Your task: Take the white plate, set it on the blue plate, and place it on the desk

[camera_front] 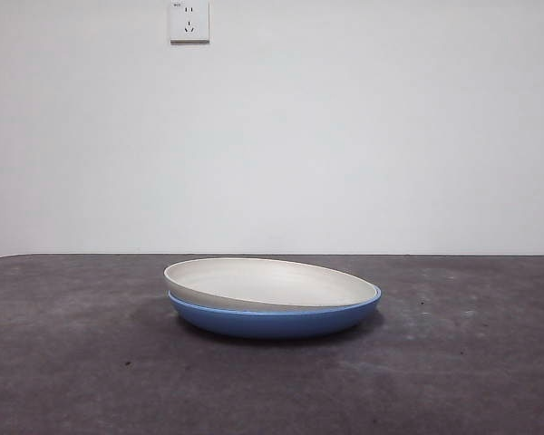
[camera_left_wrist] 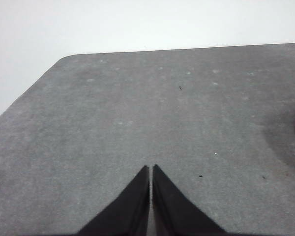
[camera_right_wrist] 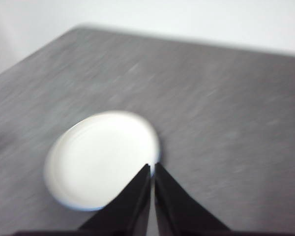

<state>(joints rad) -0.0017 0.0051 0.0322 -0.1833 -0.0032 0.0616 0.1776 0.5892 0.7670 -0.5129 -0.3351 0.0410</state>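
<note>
Resting tilted in the blue plate [camera_front: 276, 322], the white plate [camera_front: 263, 284] sits w/ one edge riding high on the blue rim and the other sunk inside, both mid-desk [camera_front: 82, 362], so the stack step looks done but not seated flat. If the next step is lifting the white plate back out to the desk, best bet is prob. to take it by the raised edge, where there's a gap under the rim, pinch only the white lip, and lift straight up so the blue plate doesn't drag along. Right gripper [camera_right_wrist: 152, 167] hangs above the desk, tips pressed together, holding nothing, aimed at the near rim of the white plate [camera_right_wrist: 101, 160]; that view is blurred. Left gripper [camera_left_wrist: 151, 168] is also closed, empty, over bare desk, plates not in its view. Farther back: white wall w/ a socket [camera_front: 189, 20].
</note>
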